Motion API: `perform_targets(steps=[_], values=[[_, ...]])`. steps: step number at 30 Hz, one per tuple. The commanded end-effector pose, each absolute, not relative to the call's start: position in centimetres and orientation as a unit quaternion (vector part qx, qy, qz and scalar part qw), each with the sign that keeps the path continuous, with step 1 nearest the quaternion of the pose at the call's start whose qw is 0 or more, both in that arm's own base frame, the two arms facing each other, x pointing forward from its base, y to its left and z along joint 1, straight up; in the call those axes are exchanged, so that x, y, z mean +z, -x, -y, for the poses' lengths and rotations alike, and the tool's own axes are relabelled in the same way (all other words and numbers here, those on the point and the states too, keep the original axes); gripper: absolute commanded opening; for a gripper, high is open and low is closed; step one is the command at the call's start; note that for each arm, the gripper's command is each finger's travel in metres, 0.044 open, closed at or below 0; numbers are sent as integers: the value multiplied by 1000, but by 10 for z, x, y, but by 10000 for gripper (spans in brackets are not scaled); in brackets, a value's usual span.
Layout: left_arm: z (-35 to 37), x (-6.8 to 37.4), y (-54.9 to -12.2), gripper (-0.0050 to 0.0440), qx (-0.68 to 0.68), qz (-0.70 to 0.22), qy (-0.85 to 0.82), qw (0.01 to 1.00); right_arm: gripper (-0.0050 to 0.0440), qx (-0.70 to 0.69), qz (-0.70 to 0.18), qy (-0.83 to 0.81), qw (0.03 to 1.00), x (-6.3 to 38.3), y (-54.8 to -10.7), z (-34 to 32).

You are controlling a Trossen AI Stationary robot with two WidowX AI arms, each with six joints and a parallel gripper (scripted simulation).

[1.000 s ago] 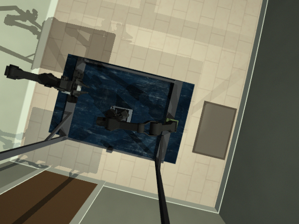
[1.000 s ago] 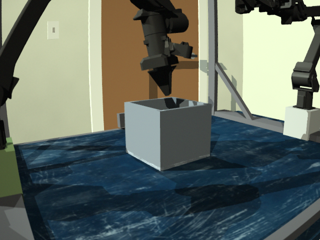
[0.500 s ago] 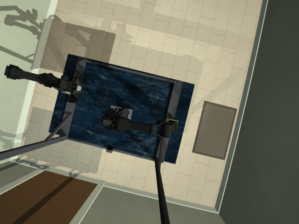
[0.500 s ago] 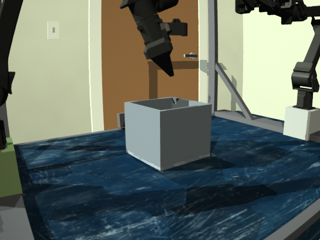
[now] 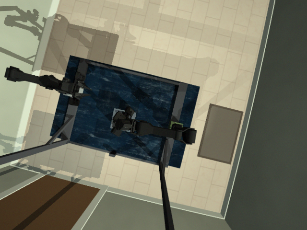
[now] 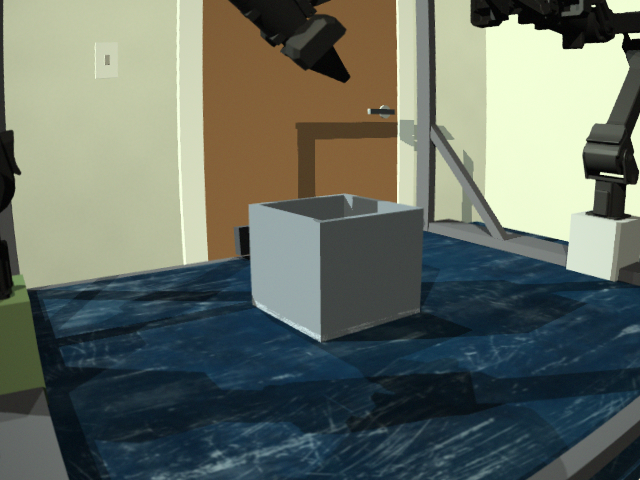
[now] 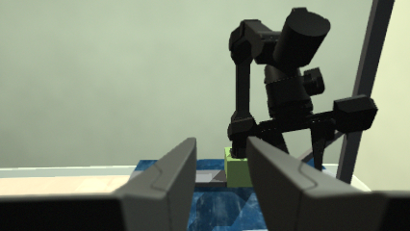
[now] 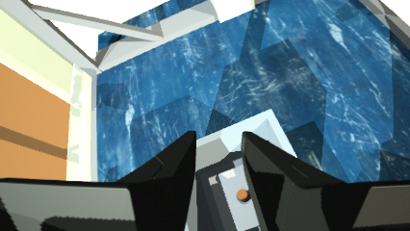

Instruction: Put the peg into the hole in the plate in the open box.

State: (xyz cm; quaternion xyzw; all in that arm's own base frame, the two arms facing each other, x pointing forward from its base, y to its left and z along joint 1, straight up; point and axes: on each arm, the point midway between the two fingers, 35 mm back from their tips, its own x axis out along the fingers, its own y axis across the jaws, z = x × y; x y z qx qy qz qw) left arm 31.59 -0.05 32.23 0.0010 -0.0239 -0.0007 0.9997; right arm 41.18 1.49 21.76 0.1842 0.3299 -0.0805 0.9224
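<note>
An orange peg (image 8: 242, 194) is seen at the plate (image 8: 233, 184) inside the box (image 5: 113, 114) (image 6: 284, 258) (image 8: 280, 129), lower centre of the right wrist frame; full seating unconfirmed. Right pincer (image 5: 123, 121) (image 6: 343, 78) (image 7: 302, 163) (image 8: 218, 136) and left pincer (image 5: 90, 91) (image 6: 480, 16) (image 7: 220, 144): partly opened, nothing held.

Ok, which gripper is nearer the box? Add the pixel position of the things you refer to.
The right gripper (image 5: 120, 121) (image 6: 345, 78) (image 7: 308, 183) (image 8: 218, 139): its arm stands on the green block (image 5: 174, 123) (image 6: 16, 341) (image 7: 238, 172). The left gripper (image 5: 90, 91) (image 6: 483, 16) (image 7: 220, 144) is well off to one side.
</note>
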Motion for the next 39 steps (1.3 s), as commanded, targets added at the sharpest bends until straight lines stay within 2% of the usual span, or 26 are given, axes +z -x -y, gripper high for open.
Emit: perform_targets(steps=[1,10,14,21,39], values=[[0,324,-314,126,-2,28,1,1000,113,-51,-261,-162,950,246,-395,-11],[0,325,-314,126,-2,29,2,1000,113,-3,-88,-71,994,298,-351,-4],[0,325,-314,126,-1,29,1,1000,113,-1,-80,-67,995,301,-349,-4],[0,325,-314,126,-1,30,2,1000,113,6,31,-2,1000,329,-315,-1],[0,326,-314,126,-2,30,2,1000,113,-2,25,0,1000,321,-315,1]])
